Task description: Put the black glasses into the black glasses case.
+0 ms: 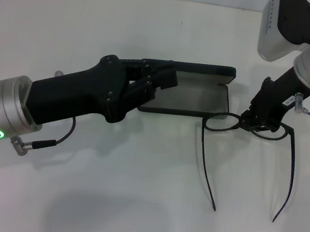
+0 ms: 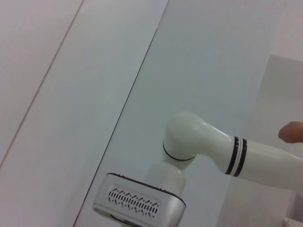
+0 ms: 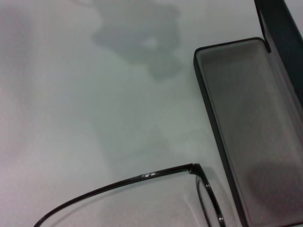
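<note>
White worktop (image 1: 131,205), carrying two task items and both arms. Case (image 1: 196,93): black, hinged, lying open near the centre, grey lining up, lid standing along its far side. In the right wrist view the case (image 3: 255,132) shows its lined tray and dark rim, with nothing inside. Left end effector (image 1: 159,85): reaches in from the robot's left, its black fingers over the left end of the case; whether they are closed, and whether they touch the case at all, cannot be told. Glasses (image 1: 223,123): thin black frame, lying on the worktop just beside the case's right near corner, temple arms unfolded and stretching toward the robot. Right end effector (image 1: 256,123): comes down from the upper right, clenched on the front frame at about the bridge, between the two lenses. The right wrist view shows one temple and a lens rim of the glasses (image 3: 142,178) close beside the case wall, outside it. The left wrist view shows a white arm (image 2: 208,146) against pale panels, and a fingertip at the right edge.
</note>
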Available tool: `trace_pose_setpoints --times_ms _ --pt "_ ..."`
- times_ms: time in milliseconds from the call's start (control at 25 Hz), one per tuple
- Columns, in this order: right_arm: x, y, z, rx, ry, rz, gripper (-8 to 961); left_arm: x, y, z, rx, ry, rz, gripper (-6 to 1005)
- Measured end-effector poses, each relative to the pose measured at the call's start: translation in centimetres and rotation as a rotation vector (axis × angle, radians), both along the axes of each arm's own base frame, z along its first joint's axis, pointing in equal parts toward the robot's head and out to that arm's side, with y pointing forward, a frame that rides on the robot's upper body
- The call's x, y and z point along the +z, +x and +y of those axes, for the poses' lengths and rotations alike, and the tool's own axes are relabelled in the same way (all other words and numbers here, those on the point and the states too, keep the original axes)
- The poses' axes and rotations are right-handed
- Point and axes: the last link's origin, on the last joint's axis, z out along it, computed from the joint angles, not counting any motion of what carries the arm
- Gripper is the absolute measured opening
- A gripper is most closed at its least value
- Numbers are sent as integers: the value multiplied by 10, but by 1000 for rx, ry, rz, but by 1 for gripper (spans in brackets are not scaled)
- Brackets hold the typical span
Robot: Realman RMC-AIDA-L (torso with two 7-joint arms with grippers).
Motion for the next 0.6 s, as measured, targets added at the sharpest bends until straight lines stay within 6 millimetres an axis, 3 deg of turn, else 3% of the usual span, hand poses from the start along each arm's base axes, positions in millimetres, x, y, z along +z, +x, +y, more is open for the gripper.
trace_pose_setpoints --times_ms 320,600 --pt "0 0 -8 3 -27 5 83 -1 -1 2 9 1 -4 80" --pt "43 -15 -34 -1 50 184 68 0 1 2 3 9 -19 77"
